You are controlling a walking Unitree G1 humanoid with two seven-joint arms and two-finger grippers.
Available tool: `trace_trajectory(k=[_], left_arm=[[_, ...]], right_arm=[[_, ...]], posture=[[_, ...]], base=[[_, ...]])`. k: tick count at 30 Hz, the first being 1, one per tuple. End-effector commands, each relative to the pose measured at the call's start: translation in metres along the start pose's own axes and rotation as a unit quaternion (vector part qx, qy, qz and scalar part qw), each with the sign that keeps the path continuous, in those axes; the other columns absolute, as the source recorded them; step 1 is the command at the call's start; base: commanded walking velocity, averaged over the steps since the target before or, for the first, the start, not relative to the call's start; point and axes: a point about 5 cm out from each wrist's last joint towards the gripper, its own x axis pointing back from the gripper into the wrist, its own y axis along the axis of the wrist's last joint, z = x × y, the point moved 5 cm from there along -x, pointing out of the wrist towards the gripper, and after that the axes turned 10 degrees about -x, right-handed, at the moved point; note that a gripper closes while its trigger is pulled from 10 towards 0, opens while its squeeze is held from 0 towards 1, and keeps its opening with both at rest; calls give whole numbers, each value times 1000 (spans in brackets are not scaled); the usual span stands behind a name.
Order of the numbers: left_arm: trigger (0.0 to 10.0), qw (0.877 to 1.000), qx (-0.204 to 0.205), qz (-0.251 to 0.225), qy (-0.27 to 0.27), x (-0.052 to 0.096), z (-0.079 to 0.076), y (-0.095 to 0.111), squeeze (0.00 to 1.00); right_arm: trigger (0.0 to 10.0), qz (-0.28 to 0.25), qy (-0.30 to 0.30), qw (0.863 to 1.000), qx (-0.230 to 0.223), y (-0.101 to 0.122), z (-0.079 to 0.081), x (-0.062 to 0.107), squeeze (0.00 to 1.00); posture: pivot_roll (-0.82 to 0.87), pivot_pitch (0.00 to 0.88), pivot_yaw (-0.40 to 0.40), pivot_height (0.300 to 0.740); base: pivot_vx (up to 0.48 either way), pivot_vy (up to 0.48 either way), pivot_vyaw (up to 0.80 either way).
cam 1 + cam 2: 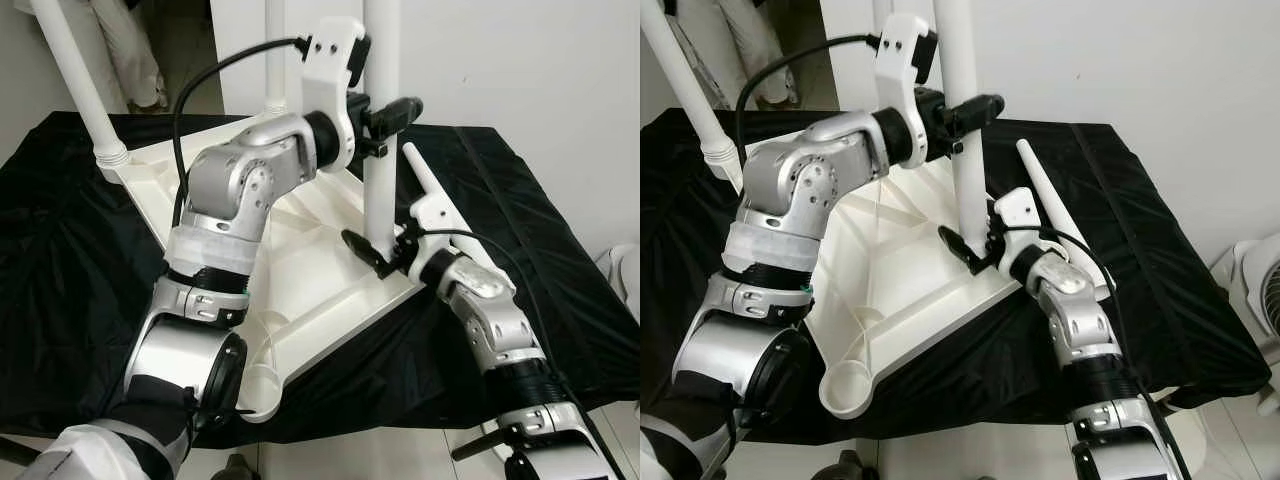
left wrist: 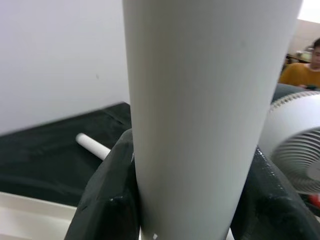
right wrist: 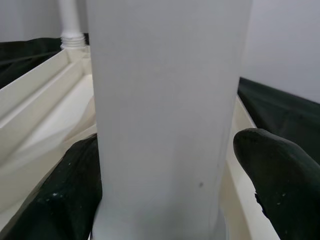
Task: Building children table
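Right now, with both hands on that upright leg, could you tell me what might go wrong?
The right hand brackets the upright leg near its base, one finger looking apart from it, so it may slip if turned. The left hand clamps higher up; pushing sideways could tilt the leg in the tabletop. A loose leg beside the right wrist could roll off.

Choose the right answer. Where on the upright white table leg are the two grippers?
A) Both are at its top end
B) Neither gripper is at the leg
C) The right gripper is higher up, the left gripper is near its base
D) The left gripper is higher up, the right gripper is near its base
D: the left gripper closes on the upright white leg higher up, while the right gripper brackets it near its base on the upturned white tabletop.
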Motion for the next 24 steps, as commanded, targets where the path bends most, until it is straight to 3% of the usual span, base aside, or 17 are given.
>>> trace_trajectory(k=[1, 2, 8, 14, 16, 24], left_arm=[[10000, 999, -39, -8, 21, -2, 2, 12, 0], [10000, 998, -47, -8, 39, -3, 4, 13, 0], [10000, 993, -72, -18, 93, -6, 8, 17, 0], [10000, 990, -73, -21, 117, -8, 7, 14, 0], [10000, 988, -81, -28, 132, -9, 7, 12, 0], [10000, 986, -82, -31, 143, -12, 5, 11, 0]], right_arm=[[10000, 6, -30, 1000, -1, -2, -8, 1, 729], [10000, 1, -44, 999, -5, 0, -8, -2, 0], [10000, -9, -129, 992, 6, 4, -12, -13, 0], [10000, -9, -168, 986, 17, 5, -12, -16, 0], [10000, -7, -230, 972, 35, 7, -20, -17, 0], [10000, -22, -282, 958, 48, 10, -20, -18, 0]], posture=[[66, 0, -16, 740], [64, 0, -20, 740], [62, 0, -30, 740], [63, 0, -33, 740], [61, 0, -37, 740], [61, 0, -39, 740]], base=[[0, 0, 0], [0, 0, 0], [0, 0, 0], [0, 0, 0], [0, 0, 0], [0, 0, 0]])
